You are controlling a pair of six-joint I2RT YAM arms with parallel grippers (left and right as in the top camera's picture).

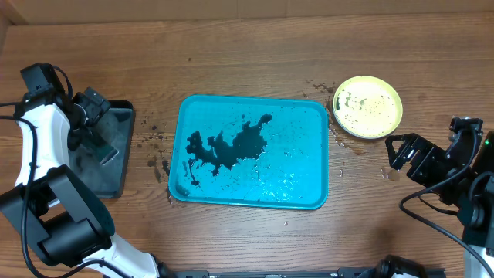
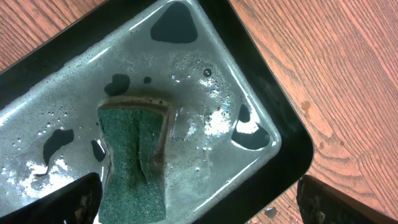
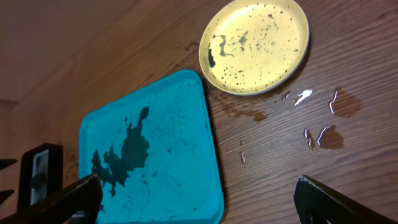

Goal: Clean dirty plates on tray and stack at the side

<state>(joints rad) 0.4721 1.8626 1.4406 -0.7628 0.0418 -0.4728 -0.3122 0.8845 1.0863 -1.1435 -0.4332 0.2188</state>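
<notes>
Right pincer (image 1: 394,152) hangs over the bare table (image 1: 255,46) with its jaws spread wide and nothing between them. Out ahead of it, pretty close, the yellow-green plate (image 3: 255,45) sits flat on the wood, inside speckled with black dots and one dark smear. Off to the left of that, as its wrist camera sees it, lies the turquoise tray (image 3: 186,155) with a big dark puddle (image 3: 127,155) across the middle. The plate is just past the tray's corner, not touching it. A few water droplets (image 3: 317,134) dot the wood between pincer and plate.

Left pincer (image 2: 199,202) is released too, fingers wide, hovering over the black tray (image 2: 273,93) of soapy water. The green sponge (image 2: 134,162) lies right below it, close to one finger, not squeezed.
</notes>
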